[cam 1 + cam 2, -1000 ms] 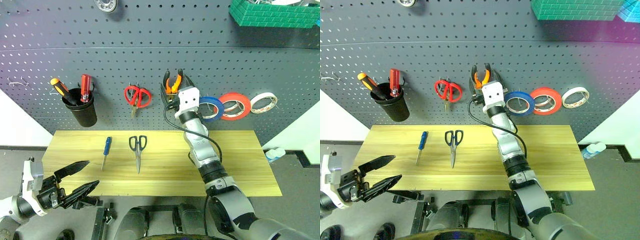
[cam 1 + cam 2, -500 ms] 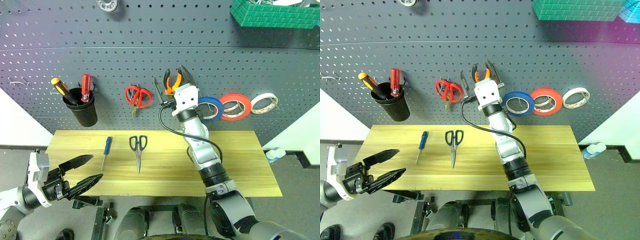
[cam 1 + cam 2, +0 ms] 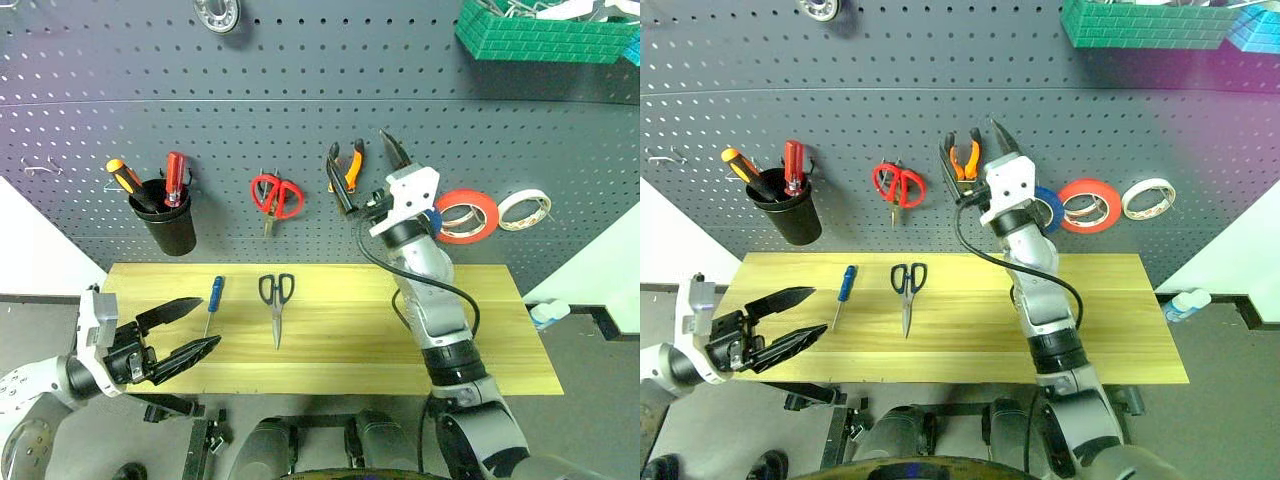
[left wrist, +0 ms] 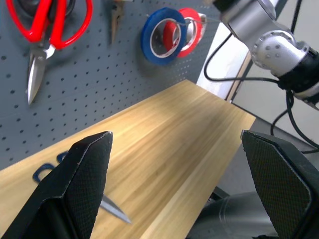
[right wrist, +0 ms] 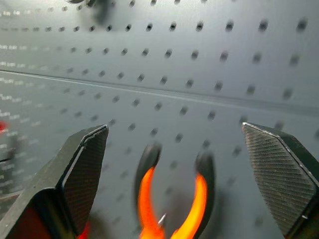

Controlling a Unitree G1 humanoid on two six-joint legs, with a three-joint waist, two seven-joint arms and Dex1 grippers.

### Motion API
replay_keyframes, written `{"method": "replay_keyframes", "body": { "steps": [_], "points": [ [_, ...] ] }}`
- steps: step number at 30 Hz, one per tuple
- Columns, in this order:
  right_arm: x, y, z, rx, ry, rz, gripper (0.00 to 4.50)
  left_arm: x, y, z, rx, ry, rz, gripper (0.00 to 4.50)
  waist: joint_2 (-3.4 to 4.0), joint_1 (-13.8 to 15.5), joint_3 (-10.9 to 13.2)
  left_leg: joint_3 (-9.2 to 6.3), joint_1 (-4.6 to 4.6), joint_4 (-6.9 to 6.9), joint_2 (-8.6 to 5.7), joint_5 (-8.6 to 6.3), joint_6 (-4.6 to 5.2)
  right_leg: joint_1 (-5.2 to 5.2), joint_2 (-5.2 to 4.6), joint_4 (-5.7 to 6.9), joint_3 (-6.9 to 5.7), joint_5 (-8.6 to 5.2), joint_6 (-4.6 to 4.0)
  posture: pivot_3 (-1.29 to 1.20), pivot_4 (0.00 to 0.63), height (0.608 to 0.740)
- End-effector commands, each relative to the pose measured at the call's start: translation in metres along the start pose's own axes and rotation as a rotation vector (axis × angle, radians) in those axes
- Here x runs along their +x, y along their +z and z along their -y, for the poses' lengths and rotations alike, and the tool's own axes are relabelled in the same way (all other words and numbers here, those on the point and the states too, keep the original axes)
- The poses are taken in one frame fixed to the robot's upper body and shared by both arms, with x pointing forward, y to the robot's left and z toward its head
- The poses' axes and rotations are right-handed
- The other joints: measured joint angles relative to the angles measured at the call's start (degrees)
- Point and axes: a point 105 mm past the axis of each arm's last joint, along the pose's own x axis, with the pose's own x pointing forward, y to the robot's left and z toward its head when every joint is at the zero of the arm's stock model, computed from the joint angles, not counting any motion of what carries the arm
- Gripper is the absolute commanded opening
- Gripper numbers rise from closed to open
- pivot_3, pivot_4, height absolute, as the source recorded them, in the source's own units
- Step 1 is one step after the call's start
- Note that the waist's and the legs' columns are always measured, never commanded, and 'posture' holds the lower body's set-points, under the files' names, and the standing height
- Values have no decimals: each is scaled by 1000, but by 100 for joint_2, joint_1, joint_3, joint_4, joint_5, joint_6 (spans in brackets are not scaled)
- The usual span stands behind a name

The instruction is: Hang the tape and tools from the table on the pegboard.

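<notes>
Head view, pegboard [image 3: 300,90]: dark grey perforated panel; orange-and-black pliers [image 3: 346,166] hang there, blue tape [image 3: 1047,207] ring beside a red roll [image 3: 466,213] and a cream roll [image 3: 524,208].
Head view, bench [image 3: 330,330]: pale wood-grain top; slim blue-handled screwdriver [image 3: 213,300] and black-handled steel scissors [image 3: 276,303] lie flat left of centre.
Head view, right hand [image 3: 370,172]: black fingers spread wide, empty, raised just right of the pliers.
Head view, left hand [image 3: 190,328]: wide, empty, at the bench's near left edge.
Left wrist view: ribbed black fingers [image 4: 79,179] apart; red-handled scissors [image 4: 42,30] hang on the board.
Right wrist view: textured pads [image 5: 82,169] wide, glossy pliers handles between them.
</notes>
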Motion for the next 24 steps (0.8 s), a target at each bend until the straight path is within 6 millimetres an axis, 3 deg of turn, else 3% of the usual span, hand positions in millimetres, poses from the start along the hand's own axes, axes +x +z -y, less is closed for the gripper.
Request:
{"method": "replay_keyframes", "body": {
  "steps": [1,7,10,12,17,21,24],
  "points": [
    [-4,15,8,110,50,7,4490,6,4,-5,35,-9,16,4347,3,-10,-17,0,4,3,0,0,0,3,0,0,0,2,0,-22,0,730],
    [-60,0,8,332,379,-187,4490,26,1,-16,41,-3,56,4347,8,-1,-77,2,22,5,-2,-1,2,29,-3,-7,-3,2,2,-55,0,730],
    [-84,-12,10,400,460,-298,4490,34,-3,-26,40,46,55,4347,22,-32,-87,4,32,7,-1,-1,3,35,-1,-5,0,4,4,-62,0,730],
    [-92,-5,13,404,507,-257,4490,41,-7,-33,-19,84,53,4347,23,-47,-88,5,51,6,2,-1,3,47,4,-1,2,3,5,-68,0,730],
    [-113,-9,21,430,580,-353,4490,56,-26,-55,-66,230,-11,4347,29,-51,-97,4,89,9,7,-1,3,85,8,-2,1,-10,29,-83,0,730],
    [-130,0,20,362,689,-359,4490,69,-44,-64,-25,335,-95,4347,19,-24,-111,5,86,14,3,-2,3,90,2,-11,2,-2,32,-90,0,730],
    [-139,-8,29,261,691,-406,4490,77,-53,-71,-75,390,-109,4347,17,-17,-114,5,83,13,3,-3,5,89,1,-13,2,5,19,-94,0,730]
  ]
}}
